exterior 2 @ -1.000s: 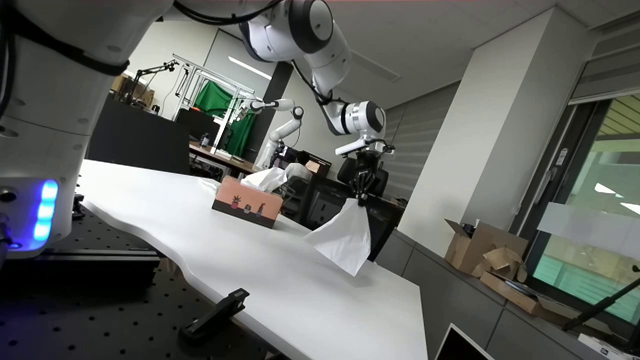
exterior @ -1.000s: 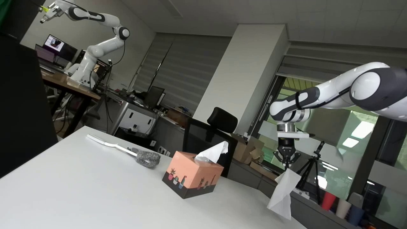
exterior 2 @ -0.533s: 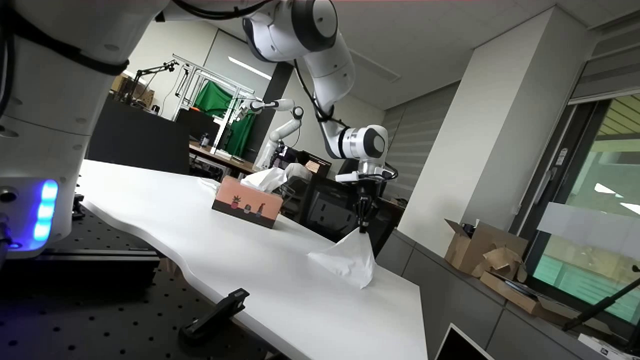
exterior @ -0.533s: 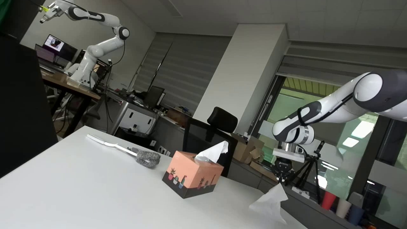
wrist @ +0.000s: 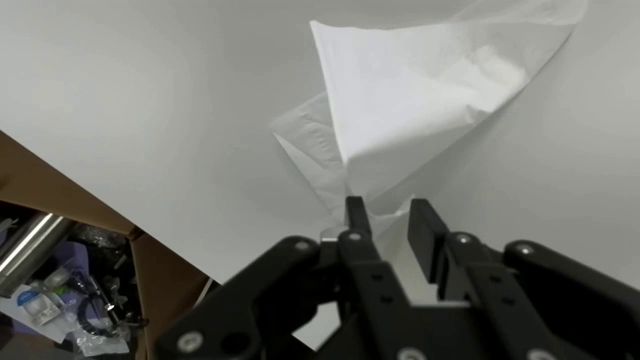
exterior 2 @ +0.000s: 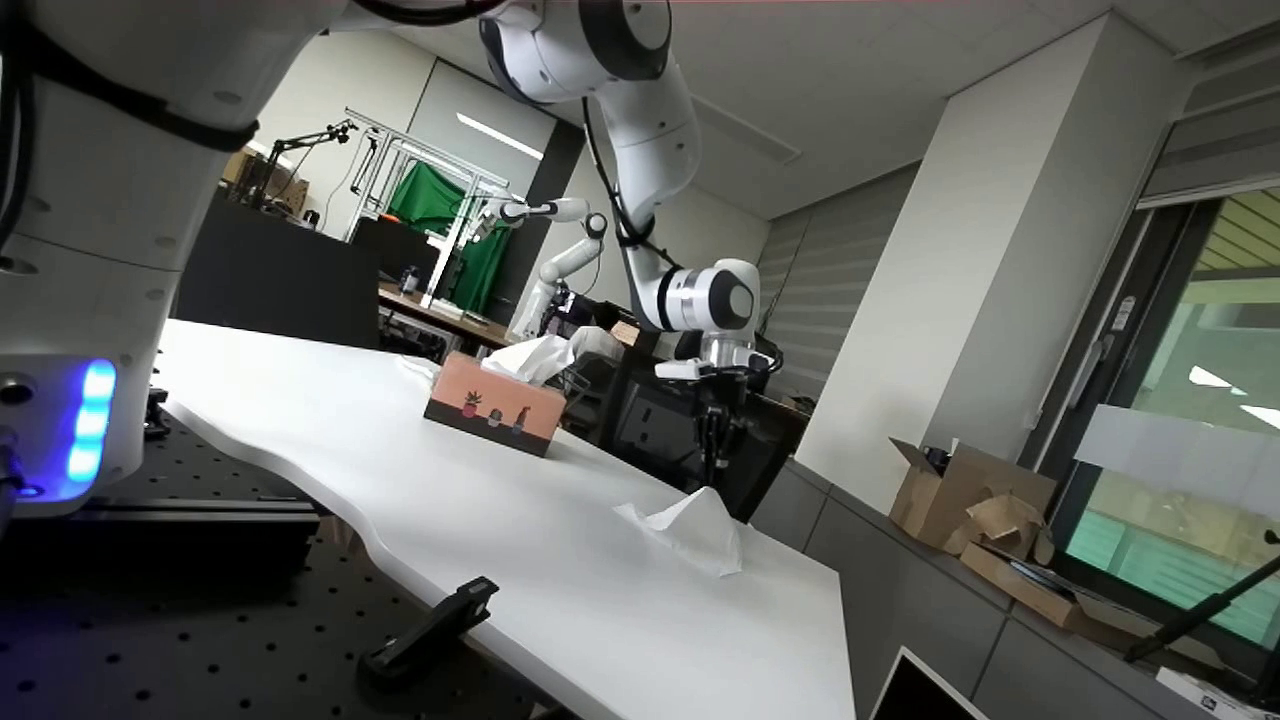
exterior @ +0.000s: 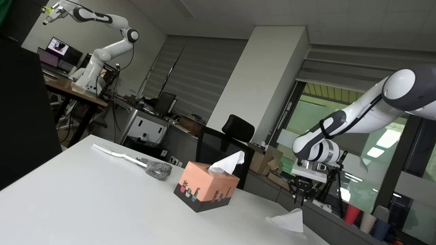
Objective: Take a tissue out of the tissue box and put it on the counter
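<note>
The tissue [exterior: 289, 222] lies in a crumpled, peaked heap on the counter [exterior: 119, 211]; it also shows in an exterior view [exterior 2: 695, 535]. In the wrist view the tissue [wrist: 400, 95] is partly folded over itself, its near part hidden behind the fingers. My gripper [exterior: 298, 203] is a little above the tissue, pointing down, with its fingers apart; the gap shows clearly in the wrist view [wrist: 387, 205]. No tissue is pinched between the fingers. The salmon-orange tissue box [exterior: 204, 185] stands upright, apart from the gripper, with white tissue poking from its top; it also shows in an exterior view [exterior 2: 495, 405].
A white-handled brush with a grey head [exterior: 159, 170] lies on the counter beyond the box. A black clamp [exterior 2: 430, 635] sits at the counter's near edge. An office chair [exterior: 224, 146] stands behind the counter. A cardboard box with clutter [wrist: 165, 280] is past the edge.
My gripper has moved down with the hanging tissue, then opened. The tissue has gone from hanging in the fingers to resting on the counter. The tissue box has not moved.
</note>
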Robot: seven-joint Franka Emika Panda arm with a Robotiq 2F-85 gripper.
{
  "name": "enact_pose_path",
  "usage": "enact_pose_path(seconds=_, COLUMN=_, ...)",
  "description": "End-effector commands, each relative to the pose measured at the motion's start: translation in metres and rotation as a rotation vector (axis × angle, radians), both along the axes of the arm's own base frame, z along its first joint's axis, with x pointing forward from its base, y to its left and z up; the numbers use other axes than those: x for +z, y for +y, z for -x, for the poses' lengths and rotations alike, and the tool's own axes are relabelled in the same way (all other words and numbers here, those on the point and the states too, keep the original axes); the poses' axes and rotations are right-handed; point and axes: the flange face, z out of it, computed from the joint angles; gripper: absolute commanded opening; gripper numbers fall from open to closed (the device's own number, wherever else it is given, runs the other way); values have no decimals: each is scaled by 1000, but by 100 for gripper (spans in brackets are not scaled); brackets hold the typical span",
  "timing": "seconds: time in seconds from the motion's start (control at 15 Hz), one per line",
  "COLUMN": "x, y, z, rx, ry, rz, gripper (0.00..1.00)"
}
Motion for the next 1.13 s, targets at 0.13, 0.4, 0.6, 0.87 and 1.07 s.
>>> enact_pose_path(seconds=0.13, x=32, y=17, z=26, rx=5, ry=-13, rz=-20, gripper=73)
enact_pose_path(seconds=0.4, x=52, y=28, z=46, rx=69, ry=167, rz=-50, gripper=98)
enact_pose_path(seconds=0.6, x=41, y=24, z=29, rx=45, ry=105, rz=-43, gripper=95)
enact_pose_path(seconds=0.87, x=31, y=24, z=29, rx=48, ry=107, rz=-40, gripper=100)
enact_pose_path(seconds=1.07, x=31, y=23, z=29, rx=48, ry=107, rz=-40, gripper=100)
